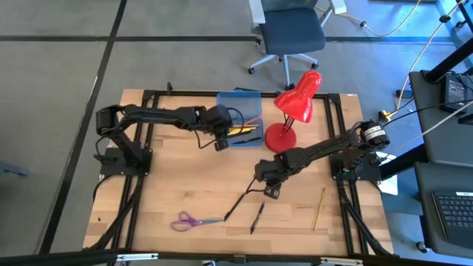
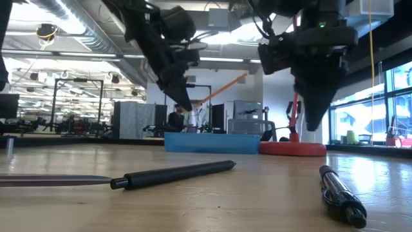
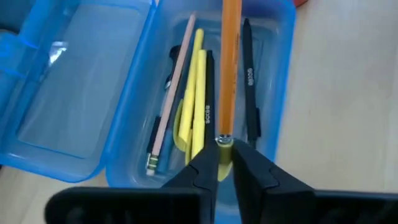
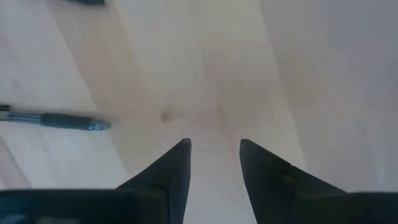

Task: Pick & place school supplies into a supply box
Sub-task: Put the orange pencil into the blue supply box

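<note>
Overhead: left hand [image 1: 222, 142] hovering at blue pencil case [image 1: 240, 111], right hand [image 1: 267, 191] over bare bench [image 1: 170, 185]; scissors [image 1: 192, 220], two black pens [image 1: 236, 205], yellow pencil [image 1: 318, 207] lying loose.
Low: orange pencil [image 2: 225, 87] sticking up above case.
Left wrist: fingers clamping orange pencil over pens inside case.
Right wrist: fingers [image 4: 168, 174] sitting apart, gripping nothing, pen [image 4: 53, 119] nearby.

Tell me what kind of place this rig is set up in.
Probably a robotics lab or open workshop. The wooden table stands on bare grey floor beside a rolling office chair, a desk with a keyboard sits to one side, and exposed ceiling ducts run overhead.
</note>
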Robot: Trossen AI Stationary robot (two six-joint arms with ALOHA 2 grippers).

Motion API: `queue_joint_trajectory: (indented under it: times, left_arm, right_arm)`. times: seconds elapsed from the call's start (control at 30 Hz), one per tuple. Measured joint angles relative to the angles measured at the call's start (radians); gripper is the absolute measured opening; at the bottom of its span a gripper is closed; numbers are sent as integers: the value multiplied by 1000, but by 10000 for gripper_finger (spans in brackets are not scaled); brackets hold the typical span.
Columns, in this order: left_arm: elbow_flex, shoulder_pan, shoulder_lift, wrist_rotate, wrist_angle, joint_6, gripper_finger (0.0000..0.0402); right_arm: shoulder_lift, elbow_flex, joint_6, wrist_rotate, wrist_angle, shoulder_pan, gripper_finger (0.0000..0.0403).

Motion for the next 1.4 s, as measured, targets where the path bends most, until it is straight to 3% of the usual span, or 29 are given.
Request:
queue_joint_trajectory:
  times: [0.47,0.67,0.97,1.4]
  left_arm:
    - [0,58,129,53,24,93,24]
    - [0,61,149,54,20,110,24]
    - [0,69,150,54,17,111,24]
    - [0,69,159,61,-19,112,24]
  right_arm:
    - [0,0,476,1,-152,154,142]
    - [0,-1,748,0,-255,269,142]
    - [0,-1,1143,-75,-274,445,142]
    - [0,-7,1694,-67,-367,676,142]
